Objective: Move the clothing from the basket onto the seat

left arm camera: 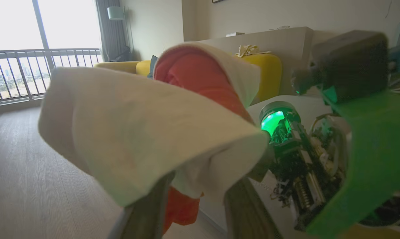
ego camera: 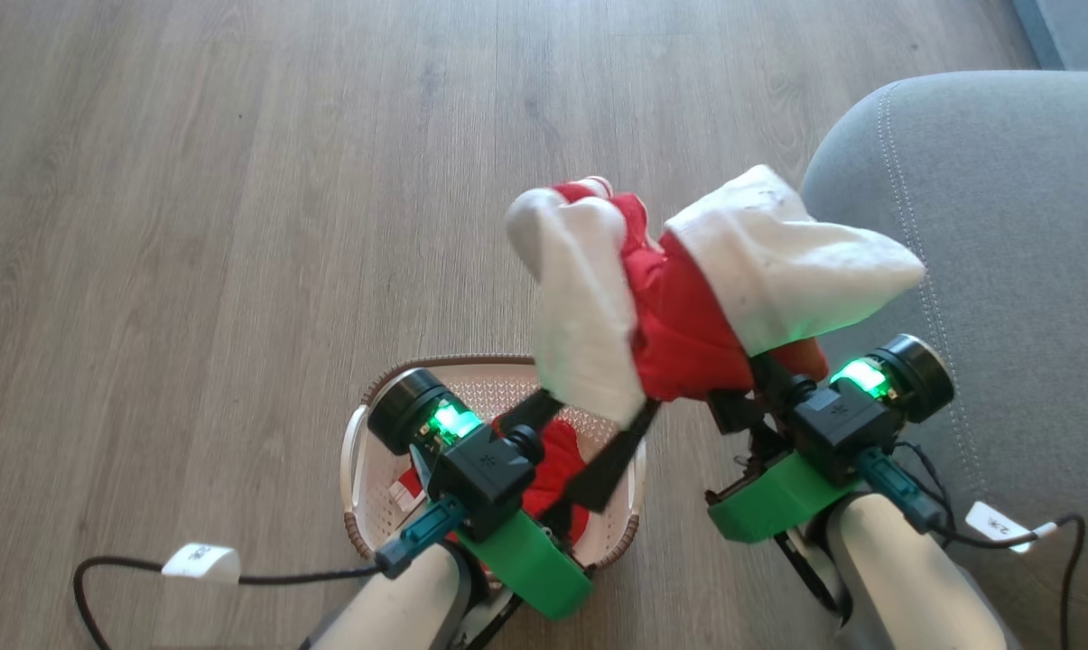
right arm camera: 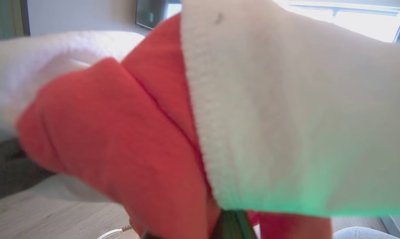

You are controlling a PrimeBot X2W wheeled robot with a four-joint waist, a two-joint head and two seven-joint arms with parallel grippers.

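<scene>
Grey-brown wood-look plank floor (ego camera: 237,181) thru the rm. Yellow sofa (left arm camera: 269,69) at far side, w/ small pale cloth (left arm camera: 249,49) bunched on top of its back. Directly behind sofa: pale low partition (left arm camera: 286,36), then cream wall (left arm camera: 253,13). Left of sofa in left wrist view: dark curtain (left arm camera: 112,39) w/ pale lamp shade (left arm camera: 115,12) by it, then big window (left arm camera: 70,23) w/ balcony railing (left arm camera: 37,56) outside, hazy city beyond. Strong daylight comes from that side; floor nr window looks washed out.
</scene>
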